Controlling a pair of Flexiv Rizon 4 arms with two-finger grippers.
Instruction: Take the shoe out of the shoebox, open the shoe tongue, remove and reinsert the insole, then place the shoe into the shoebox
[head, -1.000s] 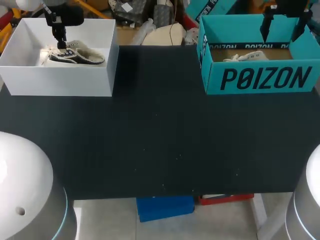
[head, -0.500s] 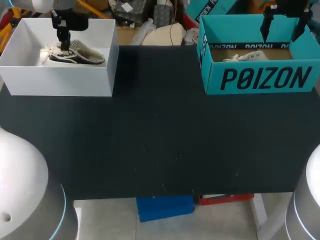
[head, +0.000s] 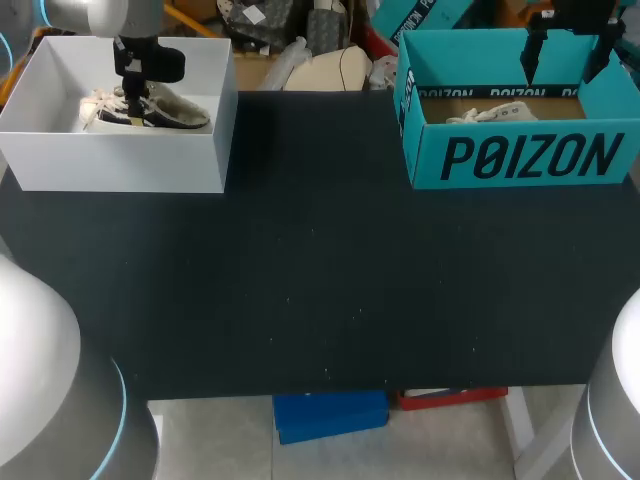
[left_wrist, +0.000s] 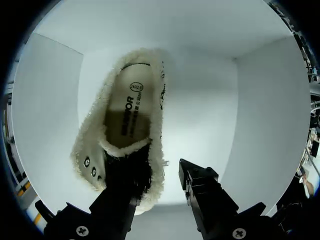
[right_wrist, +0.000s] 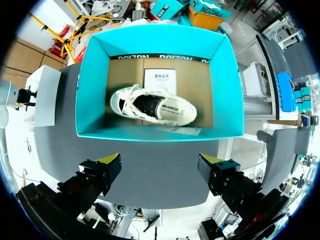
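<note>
A low shoe (head: 172, 112) with a fleecy cream lining lies on its sole in the white shoebox (head: 120, 160) at the table's far left. My left gripper (head: 133, 100) hangs down into that box over the shoe's lace end. In the left wrist view one finger (left_wrist: 122, 192) dips into the shoe (left_wrist: 132, 112) near the tongue. The other finger (left_wrist: 200, 187) stands just outside the shoe's side wall, a small gap away. A second cream shoe (right_wrist: 152, 107) lies in the teal shoebox (head: 520, 155) at the far right, with my right gripper (right_wrist: 161, 161) open high above it.
The two boxes stand along the table's far edge. The white box's walls (left_wrist: 265, 110) close in around my left gripper. The black tabletop (head: 320, 270) stretches between the boxes and toward the near edge.
My left gripper has shifted a little to the right along the shoe and its fingers have drawn closer together. The right arm has not moved.
</note>
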